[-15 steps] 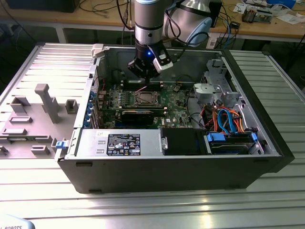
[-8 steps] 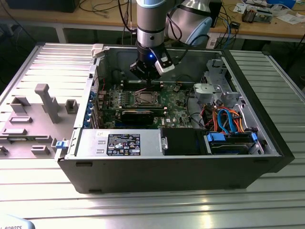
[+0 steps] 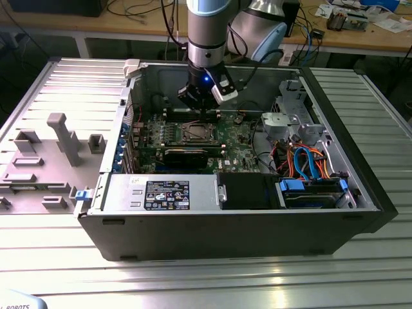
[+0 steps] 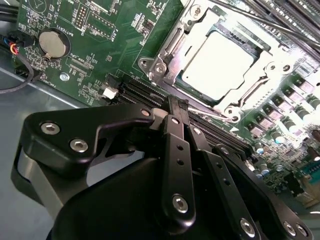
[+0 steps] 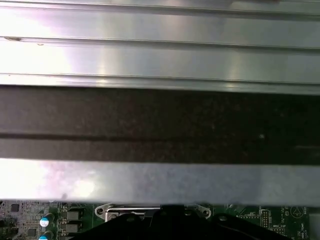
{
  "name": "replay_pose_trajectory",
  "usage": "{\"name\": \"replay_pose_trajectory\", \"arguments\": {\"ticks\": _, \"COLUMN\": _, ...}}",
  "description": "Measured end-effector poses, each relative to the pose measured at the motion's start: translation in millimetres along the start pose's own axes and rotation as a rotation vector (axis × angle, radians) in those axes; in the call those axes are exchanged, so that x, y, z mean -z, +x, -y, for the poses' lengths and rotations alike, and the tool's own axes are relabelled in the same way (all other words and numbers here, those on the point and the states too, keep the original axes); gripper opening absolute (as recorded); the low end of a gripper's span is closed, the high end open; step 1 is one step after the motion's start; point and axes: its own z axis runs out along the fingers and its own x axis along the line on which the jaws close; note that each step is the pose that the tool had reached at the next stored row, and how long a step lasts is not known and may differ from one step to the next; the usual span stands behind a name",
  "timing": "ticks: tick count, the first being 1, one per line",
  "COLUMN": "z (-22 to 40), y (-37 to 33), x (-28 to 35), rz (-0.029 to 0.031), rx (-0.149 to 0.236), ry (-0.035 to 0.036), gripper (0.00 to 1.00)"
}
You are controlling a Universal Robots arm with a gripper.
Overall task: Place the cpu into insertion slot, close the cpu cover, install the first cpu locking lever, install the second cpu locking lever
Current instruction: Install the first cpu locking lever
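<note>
Second wrist view: cpu (image 4: 224, 64) seated, cpu cover (image 4: 197, 37) closed; gripper (image 4: 177, 107) pinched together, empty, at locking lever (image 4: 220, 114); lever step, needs hooking.

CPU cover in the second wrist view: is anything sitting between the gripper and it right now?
Yes. In the second wrist view the gripper sits just short of the cpu cover, which lies closed around the cpu in the insertion slot. Between them are low black memory slots on the green board, and a thin locking lever by the fingertips.

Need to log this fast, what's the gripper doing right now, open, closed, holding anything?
Gripper: shut, fingers together and holding nothing, tips beside the cpu cover.
</note>
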Motion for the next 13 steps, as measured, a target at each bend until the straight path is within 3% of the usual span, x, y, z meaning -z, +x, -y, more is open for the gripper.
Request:
{"name": "replay_pose_trajectory", "arguments": {"ticks": 7, "z": 0.8, "y": -2.2, "x": -8.4, "rz": 0.0000, "rx": -0.001, "ry": -0.0006, "gripper": 0.11}}
{"name": "replay_pose_trajectory", "arguments": {"ticks": 13, "z": 1.0, "y": -2.6, "x": -10.5, "rz": 0.0000, "rx": -0.001, "ry": -0.0010, "gripper": 0.11}}
